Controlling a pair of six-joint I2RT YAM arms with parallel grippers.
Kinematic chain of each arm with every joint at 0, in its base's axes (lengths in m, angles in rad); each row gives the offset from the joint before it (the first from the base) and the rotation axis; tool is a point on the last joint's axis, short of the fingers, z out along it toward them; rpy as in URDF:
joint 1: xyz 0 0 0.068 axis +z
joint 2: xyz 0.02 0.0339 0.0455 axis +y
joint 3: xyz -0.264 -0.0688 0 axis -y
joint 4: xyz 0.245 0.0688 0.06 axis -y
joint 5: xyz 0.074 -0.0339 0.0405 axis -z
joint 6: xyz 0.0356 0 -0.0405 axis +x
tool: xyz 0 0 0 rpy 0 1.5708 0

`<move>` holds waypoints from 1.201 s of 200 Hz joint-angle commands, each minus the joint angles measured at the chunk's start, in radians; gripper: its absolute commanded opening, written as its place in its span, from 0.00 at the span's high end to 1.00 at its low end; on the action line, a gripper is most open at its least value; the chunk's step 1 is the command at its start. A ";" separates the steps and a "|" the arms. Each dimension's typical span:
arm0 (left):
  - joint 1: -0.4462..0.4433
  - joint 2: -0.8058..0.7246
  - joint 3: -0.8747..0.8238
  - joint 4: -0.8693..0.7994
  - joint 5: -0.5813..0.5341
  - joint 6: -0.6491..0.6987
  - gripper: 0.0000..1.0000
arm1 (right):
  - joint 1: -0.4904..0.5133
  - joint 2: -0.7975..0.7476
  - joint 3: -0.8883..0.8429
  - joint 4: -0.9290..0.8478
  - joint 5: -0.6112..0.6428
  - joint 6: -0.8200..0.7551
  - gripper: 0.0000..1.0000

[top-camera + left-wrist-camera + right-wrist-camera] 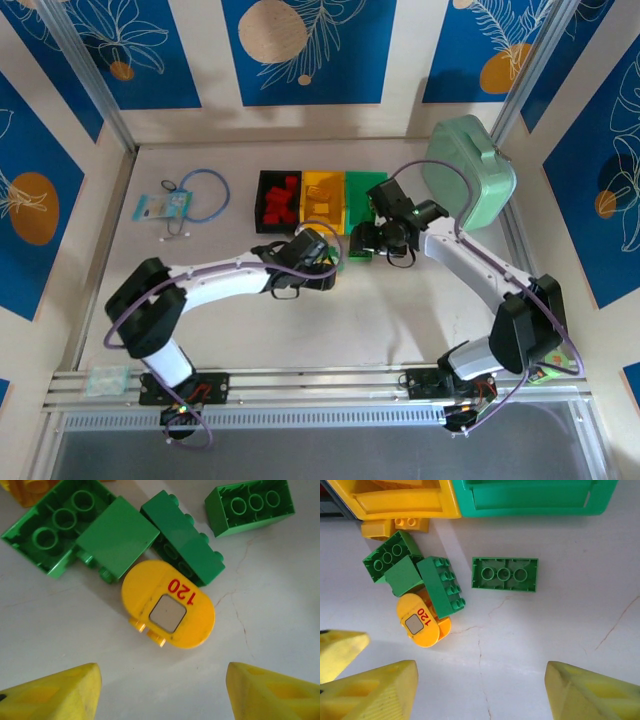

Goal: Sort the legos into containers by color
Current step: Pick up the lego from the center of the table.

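1. We see L gripper [162,682] wide open, empty.
2. Yellow 120 piece [169,605] lies just far of its tips, touching green legos [182,537].
3. R gripper [481,680] also wide open, empty; lone green lego [505,574] far of it, near green bin [465,497].

Black bin [261,200] held red bricks [283,200]; yellow bin [324,177] at middle held yellow pieces [322,207]; green bin [360,190] at right end; all three joined in row. Loose just before yellow bin: green cluster [410,572] of three touching bricks; yellow oval piece [418,622] marked 120 touching it; lone green brick [505,574] hollow side up, apart rightward.
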 commanded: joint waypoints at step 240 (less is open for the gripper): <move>-0.029 0.274 0.267 -0.238 -0.090 0.029 0.52 | -0.078 -0.192 -0.218 0.066 -0.079 0.052 0.33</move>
